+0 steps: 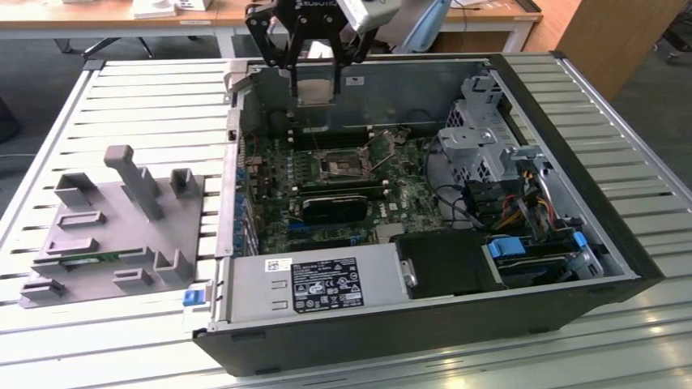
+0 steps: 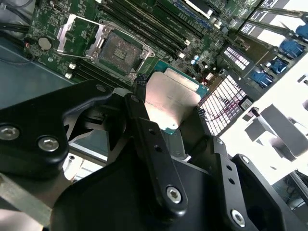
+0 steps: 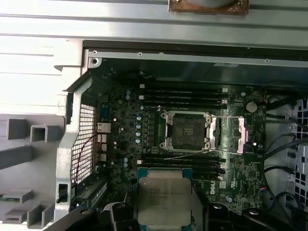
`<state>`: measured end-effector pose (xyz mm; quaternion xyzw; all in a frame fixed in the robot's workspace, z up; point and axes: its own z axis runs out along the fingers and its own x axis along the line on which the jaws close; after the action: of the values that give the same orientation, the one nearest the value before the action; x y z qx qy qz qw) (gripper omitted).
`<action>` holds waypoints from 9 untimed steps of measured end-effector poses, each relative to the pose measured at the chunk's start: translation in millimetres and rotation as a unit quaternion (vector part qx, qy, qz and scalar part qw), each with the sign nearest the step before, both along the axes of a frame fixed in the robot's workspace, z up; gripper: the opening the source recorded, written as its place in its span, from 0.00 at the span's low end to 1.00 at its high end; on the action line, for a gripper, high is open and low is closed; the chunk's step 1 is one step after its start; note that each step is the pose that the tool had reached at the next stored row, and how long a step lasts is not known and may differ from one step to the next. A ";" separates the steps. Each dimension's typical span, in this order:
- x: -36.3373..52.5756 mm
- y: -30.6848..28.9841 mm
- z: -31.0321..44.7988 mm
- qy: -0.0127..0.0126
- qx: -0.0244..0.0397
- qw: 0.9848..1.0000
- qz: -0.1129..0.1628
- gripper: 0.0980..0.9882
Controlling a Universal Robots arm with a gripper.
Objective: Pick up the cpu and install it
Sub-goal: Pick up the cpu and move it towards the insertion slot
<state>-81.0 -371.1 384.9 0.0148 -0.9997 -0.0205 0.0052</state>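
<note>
The cpu (image 3: pixel 163 199) is gripped by its edges in the hand (image 1: pixel 316 83) and held above the motherboard (image 3: pixel 120 144), apparently for alignment with the empty socket (image 3: pixel 186 131).

The cpu (image 1: pixel 314 91), a flat square chip with silver-grey top and green rim, hangs clamped in the gripper (image 1: pixel 314 83), seemingly level, above the open case's (image 1: pixel 605 243) far side.

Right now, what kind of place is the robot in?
Probably a robot lab or workshop: an open computer case sits on a slatted metal table, office desks stand behind, and the claw holds the cpu.
</note>
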 end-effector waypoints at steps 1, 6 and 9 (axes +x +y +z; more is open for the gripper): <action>1.0 0.1 -0.1 0.000 0.000 1.000 0.000 0.49; 7.5 0.4 -0.9 0.000 0.000 1.000 0.000 0.49; 13.0 0.8 -1.4 0.000 0.000 1.000 0.000 0.49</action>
<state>-68.0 -370.3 383.5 0.0148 -0.9997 -0.0206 0.0052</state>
